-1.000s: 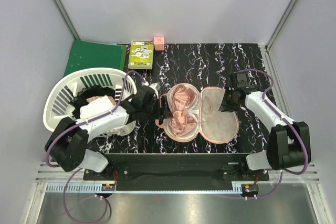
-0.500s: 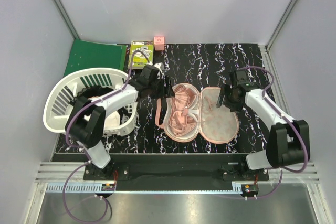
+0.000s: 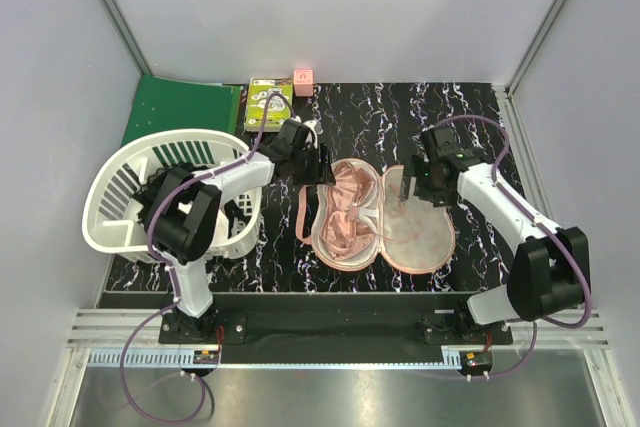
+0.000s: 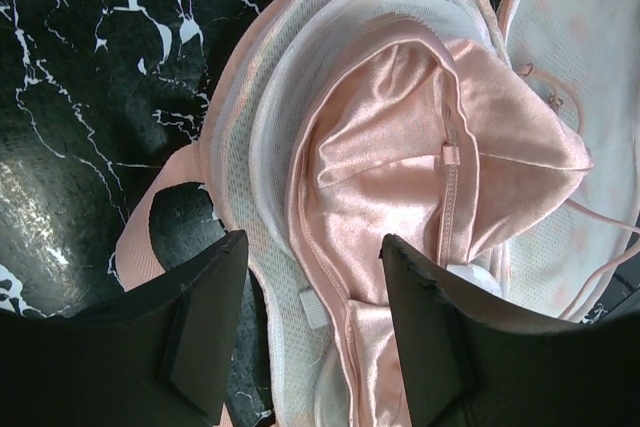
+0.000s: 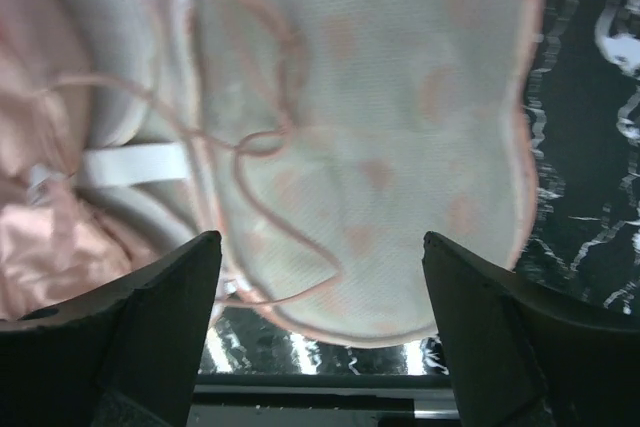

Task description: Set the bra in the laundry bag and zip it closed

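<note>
The laundry bag (image 3: 425, 232) lies open on the black marbled table, its two lobes side by side. The salmon-pink satin bra (image 3: 345, 209) is bunched in the left lobe. A thin pink strap (image 5: 262, 137) trails onto the right lobe's white mesh (image 5: 400, 87). My left gripper (image 3: 318, 163) hovers open over the far left end of the bag. In the left wrist view the bra (image 4: 390, 177) and the mesh rim (image 4: 262, 167) lie below its gripper (image 4: 315, 282), nothing pinched. My right gripper (image 3: 405, 187) hangs open over the right lobe; its gripper (image 5: 320, 272) holds nothing.
A white slatted basket (image 3: 115, 192) with black and white clothes stands at the left, under the left arm. A green mat (image 3: 180, 109), a green box (image 3: 270, 104) and a small pink cube (image 3: 303, 78) sit at the back. The bag's pink loop (image 3: 301, 215) lies left of it.
The left arm swung from the bag's near left side round to its far left end. The right gripper opened and rose a little over the right lobe.
</note>
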Robot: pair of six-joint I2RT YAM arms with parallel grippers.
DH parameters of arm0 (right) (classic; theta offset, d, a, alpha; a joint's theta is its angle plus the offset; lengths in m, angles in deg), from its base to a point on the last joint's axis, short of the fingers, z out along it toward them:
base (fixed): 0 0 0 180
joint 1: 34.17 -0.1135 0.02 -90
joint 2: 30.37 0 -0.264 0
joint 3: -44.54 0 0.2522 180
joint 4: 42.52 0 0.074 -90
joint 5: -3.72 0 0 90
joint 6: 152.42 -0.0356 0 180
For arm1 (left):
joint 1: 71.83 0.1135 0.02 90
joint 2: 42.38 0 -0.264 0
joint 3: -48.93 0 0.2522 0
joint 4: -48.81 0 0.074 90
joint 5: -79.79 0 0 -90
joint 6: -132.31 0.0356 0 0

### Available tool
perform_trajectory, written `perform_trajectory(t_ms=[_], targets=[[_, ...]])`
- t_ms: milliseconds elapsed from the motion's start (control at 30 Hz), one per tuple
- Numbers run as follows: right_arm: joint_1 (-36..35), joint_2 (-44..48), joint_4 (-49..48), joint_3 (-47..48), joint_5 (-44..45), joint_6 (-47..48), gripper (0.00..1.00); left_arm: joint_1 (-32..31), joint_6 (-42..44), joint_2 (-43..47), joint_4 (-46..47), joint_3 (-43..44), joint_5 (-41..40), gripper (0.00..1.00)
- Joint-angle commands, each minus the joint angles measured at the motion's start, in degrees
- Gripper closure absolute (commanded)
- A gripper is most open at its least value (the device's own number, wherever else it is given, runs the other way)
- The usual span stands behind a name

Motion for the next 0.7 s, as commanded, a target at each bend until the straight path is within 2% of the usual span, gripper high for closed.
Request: perform_trajectory(t_ms=[0, 33, 67, 133, 233, 367, 467, 667], targets=[[-7.18, -2.48, -5.29, 6.61, -4.38, -1.15, 0.18, 0.05, 0.79, -1.8, 1.16, 3.36, 1.47, 0.41], [-9.45, -5.18, -6.35, 7.41, -7.43, -1.25, 0.22, 0.05, 0.43, -2.07, 1.34, 3.36, 1.56, 0.43], [-10.52, -6.78, -7.32, 9.07, -8.33, -1.16, 0.32, 0.05, 0.26, -2.33, 1.43, 3.36, 1.56, 0.45], [-13.67, -11.59, -8.47, 11.44, -6.77, -0.99, 0.39, 0.05, -0.36, -2.94, 1.86, 2.83, 1.73, 0.48], [-14.75, -16.7, -8.56, 15.14, -5.97, -0.98, 0.47, 0.05, -0.71, -3.03, 2.13, 2.31, 1.38, 0.52], [-14.84, -17.34, -8.47, 13.84, -4.03, -3.27, 0.48, 0.14, -0.27, -3.38, 1.69, 2.3, 1.29, 0.58], [-14.84, -16.2, -9.35, 10.68, -4.03, -4.59, 0.45, 0.14, -0.1, -3.91, 1.08, 2.48, 0.94, 0.61], [-13.96, -17.16, -12.42, 8.56, -2.01, -4.85, 0.43, 0.14, -1.76, -4.88, 1.16, 1.52, 2.35, 0.75]])
